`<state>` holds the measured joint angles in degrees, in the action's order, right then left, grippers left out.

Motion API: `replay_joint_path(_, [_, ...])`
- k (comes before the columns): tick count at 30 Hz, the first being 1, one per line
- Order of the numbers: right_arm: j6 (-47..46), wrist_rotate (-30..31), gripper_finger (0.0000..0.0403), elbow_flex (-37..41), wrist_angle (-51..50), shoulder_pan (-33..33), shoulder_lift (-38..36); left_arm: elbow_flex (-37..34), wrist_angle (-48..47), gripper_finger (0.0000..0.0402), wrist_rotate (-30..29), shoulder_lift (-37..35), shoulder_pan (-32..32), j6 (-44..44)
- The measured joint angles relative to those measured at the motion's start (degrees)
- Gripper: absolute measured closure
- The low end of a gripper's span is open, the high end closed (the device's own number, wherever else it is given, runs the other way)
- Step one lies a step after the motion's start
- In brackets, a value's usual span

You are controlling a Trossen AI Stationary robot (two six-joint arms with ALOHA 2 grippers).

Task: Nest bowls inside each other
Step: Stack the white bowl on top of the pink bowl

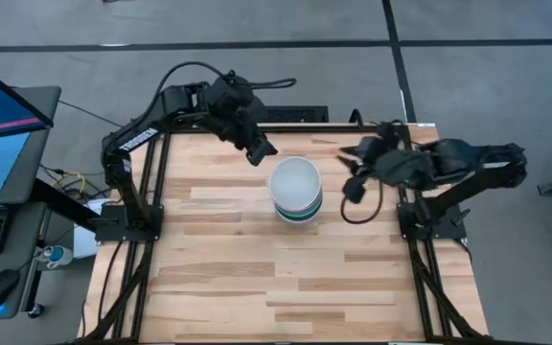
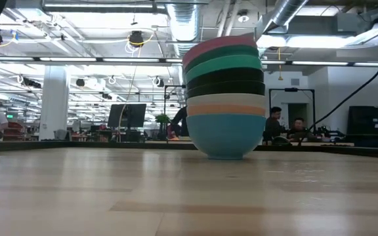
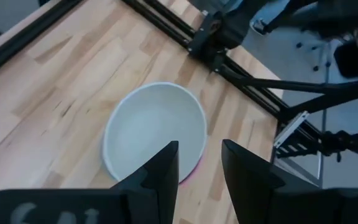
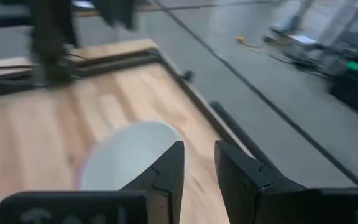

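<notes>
Bowls [image 1: 296, 190] sitting mid-table as one stack, white on top, leaning a bit. Looks done, so arms should be lifting straight off, no nudging. Left gripper [image 1: 261, 151] & right gripper [image 1: 353, 188] flanking it, jaws narrowly open, empty.

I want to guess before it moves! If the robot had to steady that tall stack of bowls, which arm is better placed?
Probably the left. In the high view the left gripper hovers just beside the stack of bowls, fingers open. The right gripper is also open but sits a little farther from the stack.
</notes>
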<state>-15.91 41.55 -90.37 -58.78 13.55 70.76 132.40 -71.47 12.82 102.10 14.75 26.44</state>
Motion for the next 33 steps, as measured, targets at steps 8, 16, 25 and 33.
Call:
replay_joint_path(8, [4.42,-9.69,0.0291,0.02,6.75,-6.75,8.69,-0.02,0.19,0.0290,2.54,-0.44,-0.55,-1.04])
replay_joint_path(16, [4.59,-12.13,0.0291,0.02,11.50,-9.68,14.68,-0.02,0.06,0.0290,1.99,-4.12,-0.49,-3.31])
replay_joint_path(25, [2.42,-14.13,0.0291,0.00,12.36,-12.39,19.31,0.00,0.13,0.0290,0.78,-8.66,-0.39,-3.50])
replay_joint_path(33, [2.27,-14.66,0.0291,0.00,15.36,-14.58,23.32,0.00,-0.13,0.0290,-0.20,-11.03,-0.38,-3.76])
